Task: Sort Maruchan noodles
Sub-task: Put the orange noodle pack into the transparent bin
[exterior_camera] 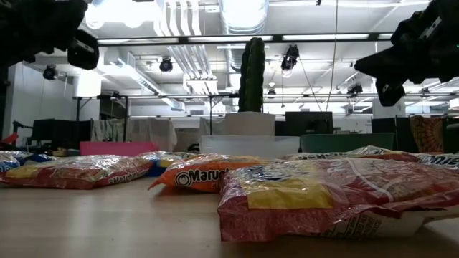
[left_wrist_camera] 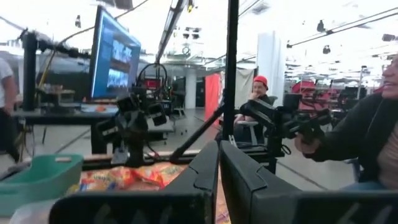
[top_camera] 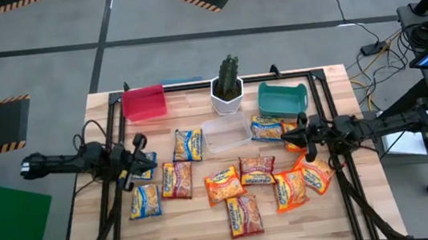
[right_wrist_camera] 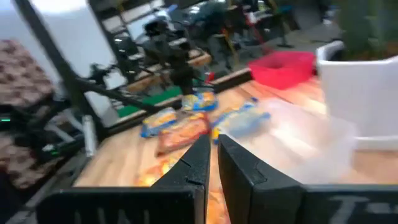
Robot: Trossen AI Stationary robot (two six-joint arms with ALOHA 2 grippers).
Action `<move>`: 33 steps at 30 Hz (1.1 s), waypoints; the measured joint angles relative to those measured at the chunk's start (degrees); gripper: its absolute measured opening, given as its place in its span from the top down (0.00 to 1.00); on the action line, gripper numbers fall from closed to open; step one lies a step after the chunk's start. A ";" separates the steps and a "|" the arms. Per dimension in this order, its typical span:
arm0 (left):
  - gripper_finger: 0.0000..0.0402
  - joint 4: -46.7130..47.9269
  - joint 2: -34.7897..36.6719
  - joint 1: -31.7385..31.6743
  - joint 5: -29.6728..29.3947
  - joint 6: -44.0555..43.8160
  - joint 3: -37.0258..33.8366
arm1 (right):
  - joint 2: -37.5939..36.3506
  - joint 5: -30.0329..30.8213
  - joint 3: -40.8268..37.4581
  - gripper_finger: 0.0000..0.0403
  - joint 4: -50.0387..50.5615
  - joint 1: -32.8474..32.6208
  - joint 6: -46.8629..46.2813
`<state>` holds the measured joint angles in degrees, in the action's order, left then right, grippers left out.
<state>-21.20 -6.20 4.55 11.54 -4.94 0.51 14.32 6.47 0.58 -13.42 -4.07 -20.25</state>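
While both arms hang above the wooden table (top_camera: 203, 238), the scene reads as follows.

Left gripper: the left gripper (top_camera: 142, 140) hovers over the table's left side, above a yellow-and-blue packet; its two dark fingers (left_wrist_camera: 199, 171) are pressed nearly together and hold nothing.

Right gripper: the right gripper (top_camera: 287, 137) hovers over the right side, just beside the packets there; its fingers (right_wrist_camera: 198, 163) stand at a narrow slit, with nothing between them.

Noodles: the flat plastic Maruchan noodle packets (top_camera: 241, 172) lie scattered across the middle and near part of the table, none in a bin.

Left group: yellow-and-blue packets lie at the left, one (top_camera: 145, 200) near the front edge, another (top_camera: 188, 145) farther back beside the clear tray.

Centre group: a red-orange packet (top_camera: 176, 180), an orange packet (top_camera: 225, 185) and another red-orange packet (top_camera: 243, 215) nearest of all.

Right group: orange packets (top_camera: 291, 189) overlap near the right gripper; a yellow-and-blue packet (top_camera: 266, 128) lies just in front of the teal bin.

Bins: a red rectangular plastic bin (top_camera: 144, 103) at far left, a teal rectangular plastic bin (top_camera: 282, 100) at far right, a clear shallow plastic tray (top_camera: 226, 133) between, nearer the middle.

Plant: a green cactus in a white pot (top_camera: 227, 93) stands at the far edge, between the two coloured bins.

Room: a person in a dark jacket (left_wrist_camera: 367, 134) shows beyond the table.
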 joint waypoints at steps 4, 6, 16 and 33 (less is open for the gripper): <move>1.00 -7.92 -4.41 0.41 0.05 1.15 -0.01 | 2.19 -0.85 -0.02 0.94 -6.22 -0.91 -0.09; 1.00 -11.59 -7.01 0.74 0.05 1.13 0.00 | 3.28 -0.51 -0.01 0.94 -8.26 -0.95 -1.19; 1.00 -33.95 -23.12 3.54 0.07 0.81 0.81 | 7.15 6.13 0.25 0.94 -11.09 -0.88 -13.69; 1.00 -27.29 -48.36 3.52 0.05 -14.26 24.25 | 22.08 5.62 8.78 0.94 -15.69 -2.57 -16.76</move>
<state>-48.49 -54.56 8.08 11.60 -19.20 24.76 36.41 12.10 9.36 -29.11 -6.63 -37.01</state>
